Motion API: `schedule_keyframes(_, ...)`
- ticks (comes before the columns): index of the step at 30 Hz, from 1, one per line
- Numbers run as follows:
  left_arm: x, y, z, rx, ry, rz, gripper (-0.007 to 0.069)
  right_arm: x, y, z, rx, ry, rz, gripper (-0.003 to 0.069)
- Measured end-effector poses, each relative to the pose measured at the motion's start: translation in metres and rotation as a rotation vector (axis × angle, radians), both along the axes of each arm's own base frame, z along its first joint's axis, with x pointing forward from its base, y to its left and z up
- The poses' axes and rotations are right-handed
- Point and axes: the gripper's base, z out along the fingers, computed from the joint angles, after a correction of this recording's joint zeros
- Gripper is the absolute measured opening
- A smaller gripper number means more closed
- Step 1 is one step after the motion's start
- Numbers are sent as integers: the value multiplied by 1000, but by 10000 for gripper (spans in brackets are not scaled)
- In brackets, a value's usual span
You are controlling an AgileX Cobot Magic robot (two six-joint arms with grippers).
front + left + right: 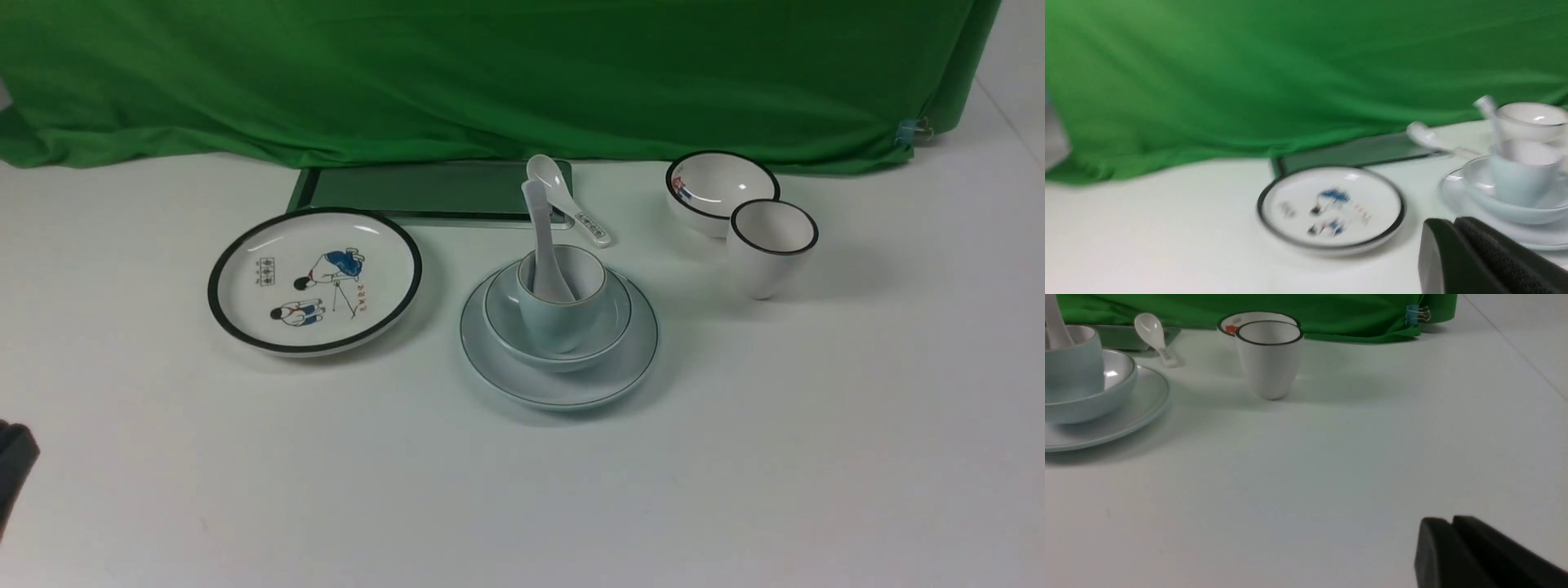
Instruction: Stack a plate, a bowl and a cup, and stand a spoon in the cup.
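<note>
In the front view the pale blue-green plate (563, 384) lies at the table's middle. The bowl (506, 322) sits on it and the cup (559, 314) stands in the bowl. The plain spoon (543, 245) stands in the cup, handle up, leaning toward the far left rim. In the left wrist view my left gripper (1453, 222) is shut and empty, well above the table, near the stack (1515, 179). My right gripper (1451, 520) has its fingers pressed together with nothing between them, well to the right of the stack (1081, 375). It is outside the front view.
A black-rimmed plate with cartoon figures (314, 280) lies left of the stack. A printed-handle spoon (563, 196) rests on a dark green tray (424, 189) behind it. A black-rimmed white bowl (721, 189) and cup (771, 245) stand at the right. Green cloth (490, 73) closes the back.
</note>
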Motion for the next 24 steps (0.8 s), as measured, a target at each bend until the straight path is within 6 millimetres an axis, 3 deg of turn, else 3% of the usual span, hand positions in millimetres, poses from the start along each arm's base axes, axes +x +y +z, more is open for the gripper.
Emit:
schedule_keyframes(1,0,0,-2,-9,3,6,-31,0,0,0,0,0,0,83)
schedule_keyframes(4,0,3,-35,-77,18,67,-31,0,0,0,0,0,0,92)
schedule_keyframes(9,-2,2,-50,-56,126,66,-31,0,0,0,0,1,0,103)
schedule_keyframes(13,-3,1,-54,17,152,44,-31,0,0,0,0,0,0,113)
schedule_keyframes(24,-3,0,-52,6,136,36,-31,0,0,0,0,0,0,153)
